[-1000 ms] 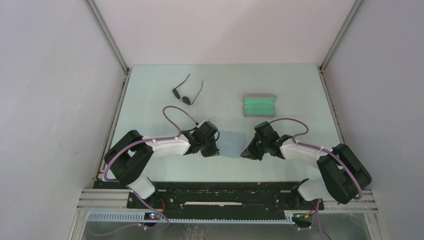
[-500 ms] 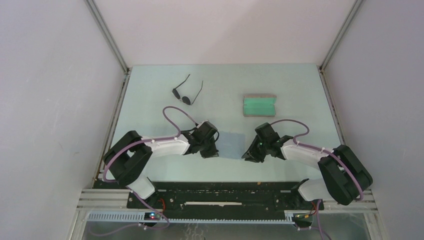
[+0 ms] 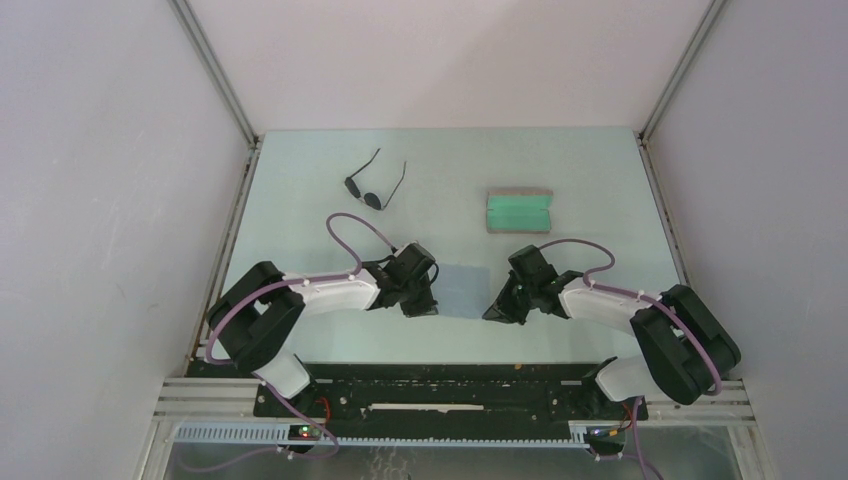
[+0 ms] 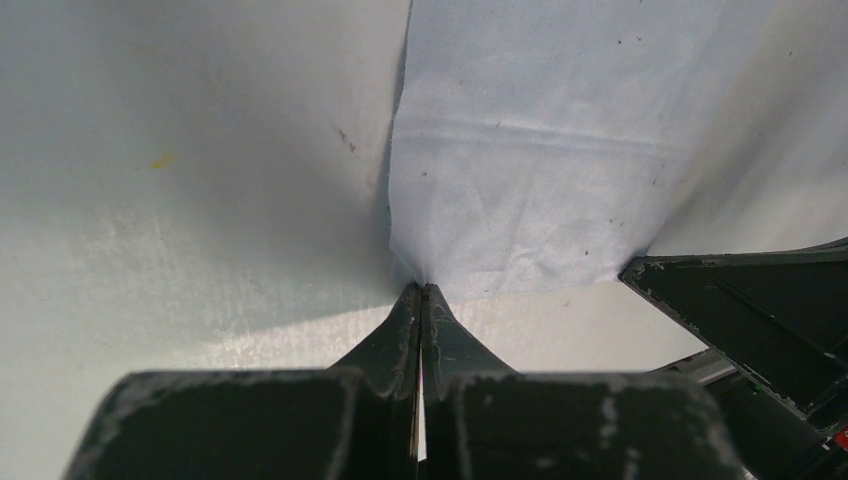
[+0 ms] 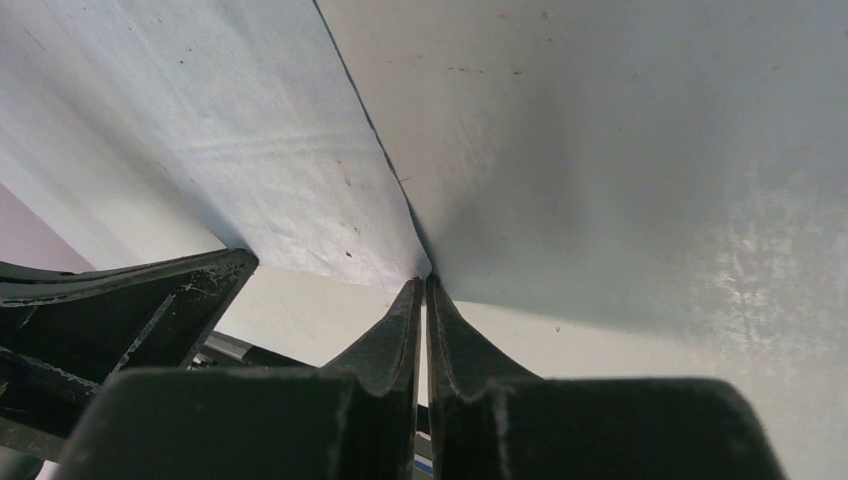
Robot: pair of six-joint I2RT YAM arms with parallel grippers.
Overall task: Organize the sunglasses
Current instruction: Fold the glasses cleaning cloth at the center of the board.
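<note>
The sunglasses (image 3: 366,190), thin black frame with dark oval lenses and temples spread, lie on the table at the back left, far from both grippers. The light blue cloth (image 3: 463,288) lies flat near the front centre. My left gripper (image 3: 424,307) is shut on the cloth's near left corner; the cloth (image 4: 520,150) spreads away from the pinched tips (image 4: 421,288). My right gripper (image 3: 494,310) is shut on the cloth's near right corner; the cloth (image 5: 230,130) shows left of its tips (image 5: 422,280).
The open grey case (image 3: 518,212) with green lining sits at the back right of the table. Side walls and metal rails bound the table left and right. The other gripper's body shows at the edge of each wrist view.
The right gripper has barely moved. The left arm, cloth, sunglasses and case look unmoved.
</note>
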